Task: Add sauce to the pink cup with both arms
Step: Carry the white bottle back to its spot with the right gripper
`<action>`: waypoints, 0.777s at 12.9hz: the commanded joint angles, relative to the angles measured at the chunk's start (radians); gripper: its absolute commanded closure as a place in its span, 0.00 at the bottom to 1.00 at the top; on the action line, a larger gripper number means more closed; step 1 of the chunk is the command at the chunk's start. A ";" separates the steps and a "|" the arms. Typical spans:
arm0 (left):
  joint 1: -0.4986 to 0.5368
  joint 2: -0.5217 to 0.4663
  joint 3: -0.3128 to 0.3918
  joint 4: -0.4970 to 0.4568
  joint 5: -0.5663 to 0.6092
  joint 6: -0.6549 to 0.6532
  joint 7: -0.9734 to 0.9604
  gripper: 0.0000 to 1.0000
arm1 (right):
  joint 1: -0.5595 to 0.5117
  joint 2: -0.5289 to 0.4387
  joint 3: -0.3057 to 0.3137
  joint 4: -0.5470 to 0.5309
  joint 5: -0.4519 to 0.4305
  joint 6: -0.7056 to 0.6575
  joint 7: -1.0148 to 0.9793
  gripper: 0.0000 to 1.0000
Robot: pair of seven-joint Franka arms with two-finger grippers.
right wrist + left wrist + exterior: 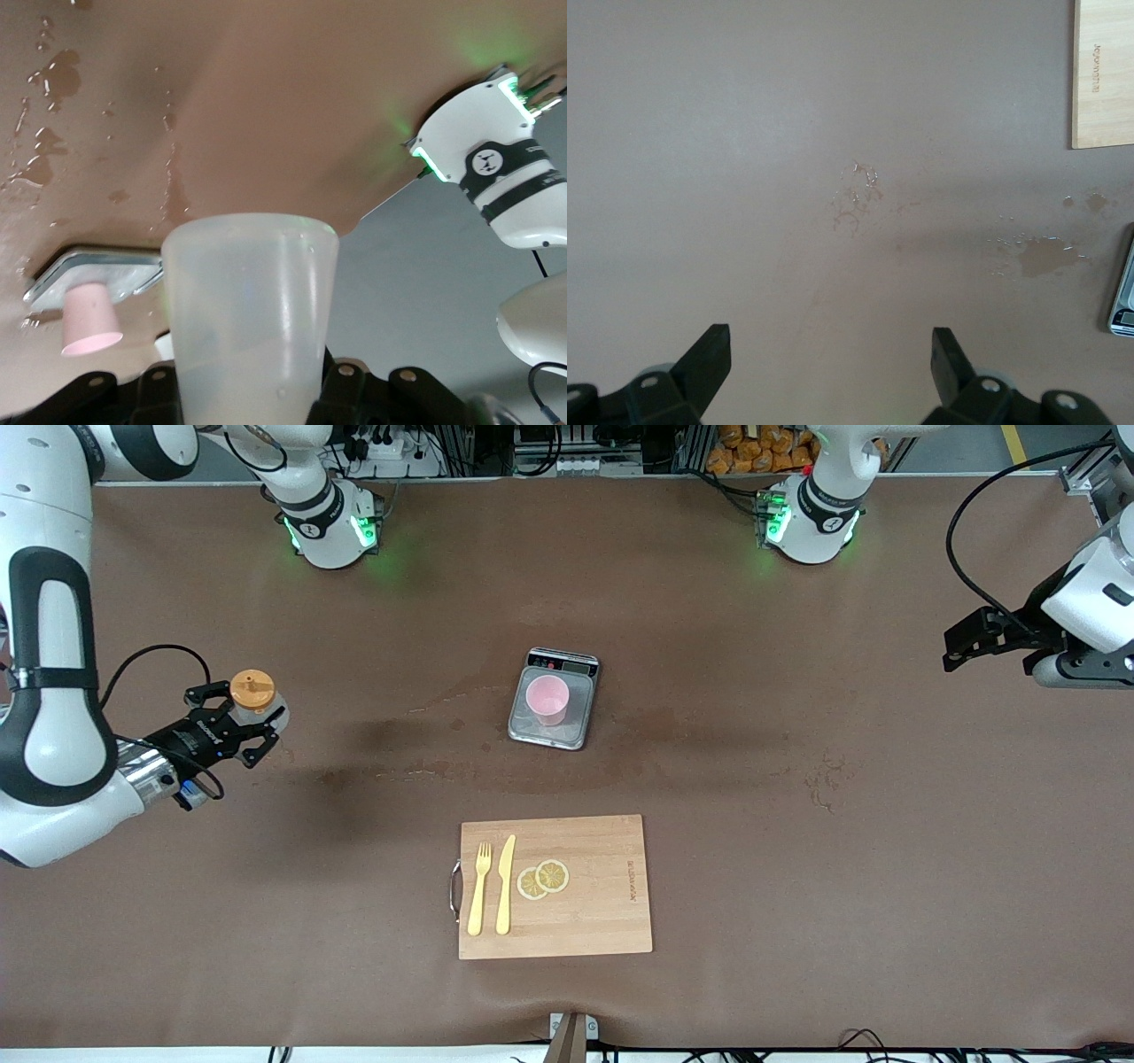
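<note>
The sauce [254, 698], a translucent squeeze bottle with an orange nozzle cap, is held upright in the right gripper [241, 724], whose fingers are clamped narrow around the bottle body, above bare table toward the right arm's end. The right wrist view shows the bottle [251, 312] filling the jaws, with the pink cup [90, 317] well apart from it. The pink cup [547, 699] stands upright on the steel plate of a small scale [580, 733] at the middle of the table, farther from the front camera than the cutting board [602, 921] that carries a fork [479, 888], a knife [505, 884] and two lemon slices [542, 879]. The left gripper [959, 645] waits over the left arm's end of the table with its fingers [707, 365] spread wide and holding nothing. The step in hand appears to be carrying the bottle away from the cup. Keep the bottle upright during travel; when adding sauce, bring the nozzle directly over the cup mouth before tilting, and squeeze gently. Wet patches [1044, 257] on the table near the scale suggest spills are likely; avoid knocking the light cup off the plate.
</note>
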 commanded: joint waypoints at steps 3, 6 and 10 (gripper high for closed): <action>0.001 -0.018 -0.004 0.004 0.015 -0.009 -0.013 0.00 | -0.084 0.084 0.011 -0.009 0.056 0.007 -0.169 0.59; 0.004 -0.018 -0.003 0.015 0.009 -0.005 -0.038 0.00 | -0.147 0.147 0.011 -0.009 0.056 0.007 -0.288 0.59; 0.006 -0.016 -0.003 0.031 0.010 -0.005 -0.043 0.00 | -0.202 0.233 0.010 -0.009 0.054 0.021 -0.399 0.58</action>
